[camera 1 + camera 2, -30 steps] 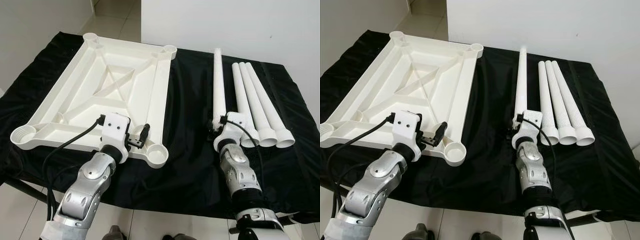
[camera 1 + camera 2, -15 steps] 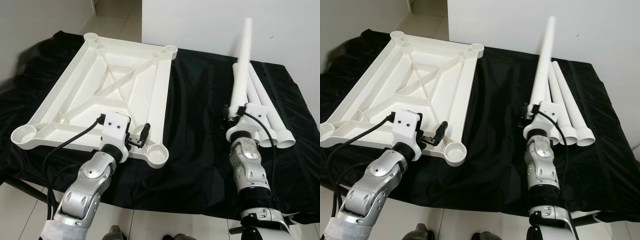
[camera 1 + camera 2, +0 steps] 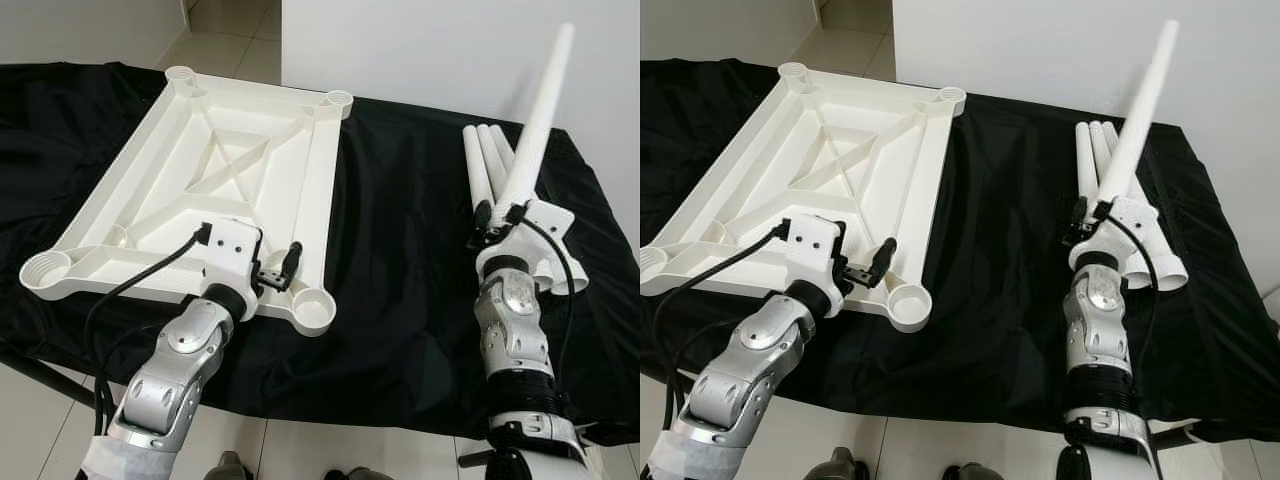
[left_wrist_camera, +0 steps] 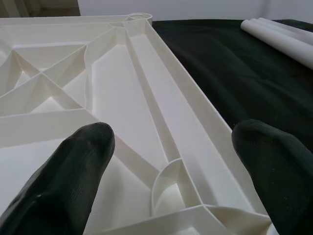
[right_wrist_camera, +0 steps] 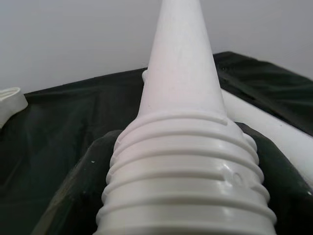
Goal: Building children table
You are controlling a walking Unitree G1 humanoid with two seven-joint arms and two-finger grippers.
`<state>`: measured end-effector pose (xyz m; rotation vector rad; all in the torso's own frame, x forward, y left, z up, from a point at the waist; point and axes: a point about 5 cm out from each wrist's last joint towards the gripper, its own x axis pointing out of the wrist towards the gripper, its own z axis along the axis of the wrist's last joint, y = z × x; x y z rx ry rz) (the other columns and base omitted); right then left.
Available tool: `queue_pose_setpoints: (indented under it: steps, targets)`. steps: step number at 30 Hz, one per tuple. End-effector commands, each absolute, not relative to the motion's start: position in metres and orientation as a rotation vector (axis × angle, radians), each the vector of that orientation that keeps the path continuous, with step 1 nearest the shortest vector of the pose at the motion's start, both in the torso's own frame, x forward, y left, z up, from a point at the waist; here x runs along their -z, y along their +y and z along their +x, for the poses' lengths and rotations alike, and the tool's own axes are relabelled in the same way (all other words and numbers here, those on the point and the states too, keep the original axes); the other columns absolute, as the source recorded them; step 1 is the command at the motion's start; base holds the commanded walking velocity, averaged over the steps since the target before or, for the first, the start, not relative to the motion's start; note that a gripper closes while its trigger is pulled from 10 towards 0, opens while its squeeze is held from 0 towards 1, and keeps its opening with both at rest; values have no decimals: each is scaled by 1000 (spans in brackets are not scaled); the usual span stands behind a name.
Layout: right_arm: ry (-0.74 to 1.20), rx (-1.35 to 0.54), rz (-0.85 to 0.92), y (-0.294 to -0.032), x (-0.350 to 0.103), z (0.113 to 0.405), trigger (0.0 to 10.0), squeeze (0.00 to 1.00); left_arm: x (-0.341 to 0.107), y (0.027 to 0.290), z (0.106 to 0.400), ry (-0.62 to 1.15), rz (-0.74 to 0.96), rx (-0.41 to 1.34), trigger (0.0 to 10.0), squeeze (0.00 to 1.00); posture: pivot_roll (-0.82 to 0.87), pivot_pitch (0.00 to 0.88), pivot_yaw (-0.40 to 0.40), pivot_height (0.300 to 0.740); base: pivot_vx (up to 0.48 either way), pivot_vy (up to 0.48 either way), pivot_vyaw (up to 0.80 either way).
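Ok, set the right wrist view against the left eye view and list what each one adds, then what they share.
Right wrist view alone: the ridged screw threads at the thick end of the tapered white plastic table leg, seated between the right claw's black fingers.

Left eye view alone: the whole of the upturned white plastic tabletop with round corner sockets, the open left claw over its near edge, and the held leg's full length slanting up off the cloth.

Both: the held leg, a corner of the tabletop, the spare white legs lying beside it, the black cloth and the pale wall.
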<state>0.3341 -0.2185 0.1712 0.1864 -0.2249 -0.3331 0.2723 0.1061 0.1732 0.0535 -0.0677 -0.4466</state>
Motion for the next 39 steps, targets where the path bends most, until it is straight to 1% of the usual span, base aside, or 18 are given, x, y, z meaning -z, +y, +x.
queue_pose_setpoints:
  steps: [1, 7, 9, 11, 13, 17, 18, 19, 20, 22, 25, 29, 31, 34, 37, 39]
  targets:
    - [-253, 313, 212, -215, -179, 334, 10000, 0, -173, 100, 269, -62, 55, 537, 10000, 0, 148, 77, -60, 740, 0, 0, 0]
    - [-247, 303, 259, -212, -179, 333, 10000, 0, -173, 101, 268, -63, 60, 537, 10000, 0, 150, 76, -62, 740, 0, 0, 0]
    - [-188, 342, 369, -211, -176, 333, 10000, 0, -173, 102, 268, -60, 62, 534, 10000, 0, 149, 69, -62, 740, 0, 0, 0]
    - [-173, 347, 402, -209, -176, 333, 10000, 0, -173, 103, 268, -60, 62, 534, 10000, 0, 149, 69, -62, 740, 0, 0, 0]
    - [-156, 349, 504, -203, -179, 335, 10000, 0, -172, 101, 268, -58, 63, 537, 10000, 0, 148, 69, -62, 740, 0, 0, 0]
    - [-149, 347, 558, -198, -181, 336, 10000, 0, -172, 100, 268, -59, 67, 542, 10000, 0, 146, 66, -60, 740, 0, 0, 0]
    - [-140, 342, 656, -194, -183, 336, 10000, 0, -172, 101, 269, -62, 68, 542, 10000, 0, 147, 65, -61, 740, 0, 0, 0]
    - [-140, 342, 656, -194, -183, 336, 10000, 0, -172, 101, 269, -62, 68, 542, 10000, 0, 147, 65, -61, 740, 0, 0, 0]
    - [-140, 338, 694, -192, -185, 337, 10000, 0, -173, 101, 269, -63, 70, 540, 10000, 0, 147, 65, -61, 740, 0, 0, 0]
    - [-141, 338, 695, -192, -185, 337, 10000, 0, -173, 101, 269, -63, 71, 539, 10000, 0, 147, 65, -61, 740, 0, 0, 0]
    - [-107, 347, 783, -191, -186, 337, 10000, 0, -173, 102, 269, -64, 70, 535, 10000, 0, 151, 67, -62, 740, 0, 0, 0]
    - [-118, 336, 792, -191, -191, 337, 10000, 0, -173, 102, 268, -64, 69, 533, 10000, 0, 153, 71, -64, 740, 0, 0, 0]
    - [-147, 314, 855, -191, -195, 336, 10000, 0, -173, 102, 268, -64, 70, 530, 10000, 0, 155, 74, -64, 740, 0, 0, 0]
    - [-162, 314, 856, -192, -198, 334, 10000, 0, -173, 103, 268, -65, 72, 525, 10000, 0, 156, 78, -62, 740, 0, 0, 0]
    - [-159, 315, 852, -191, -199, 332, 10000, 0, -173, 104, 269, -65, 72, 522, 10000, 0, 155, 82, -61, 740, 0, 0, 0]
    - [-159, 296, 787, -189, -202, 329, 10000, 0, -174, 105, 270, -65, 73, 515, 10000, 0, 151, 86, -56, 740, 0, 0, 0]
